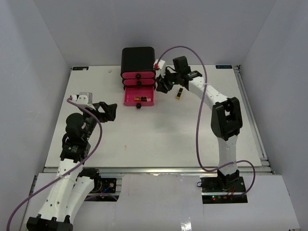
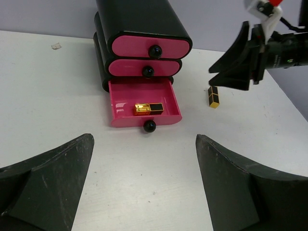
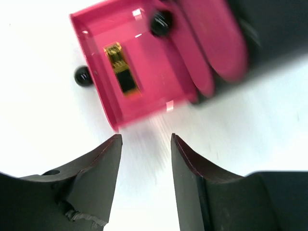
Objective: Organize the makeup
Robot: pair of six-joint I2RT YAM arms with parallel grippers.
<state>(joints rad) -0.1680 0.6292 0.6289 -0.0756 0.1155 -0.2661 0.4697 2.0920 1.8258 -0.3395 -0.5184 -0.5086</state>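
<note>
One black-and-gold lipstick (image 1: 140,99) lies in the pulled-out bottom pink drawer (image 1: 130,101) of the black box (image 1: 138,58); it also shows in the left wrist view (image 2: 148,108) and the right wrist view (image 3: 122,68). A second black-and-gold lipstick (image 1: 179,94) lies on the table right of the drawer, also in the left wrist view (image 2: 213,96). My right gripper (image 1: 164,86) is open and empty, just right of the drawer and left of that lipstick. My left gripper (image 1: 109,111) is open and empty, left of the drawer. Other makeup is out of view.
The two upper pink drawers (image 2: 149,49) are closed. White walls stand behind and beside the table (image 1: 159,139). The right arm's purple cable (image 1: 199,125) loops over the table's right half.
</note>
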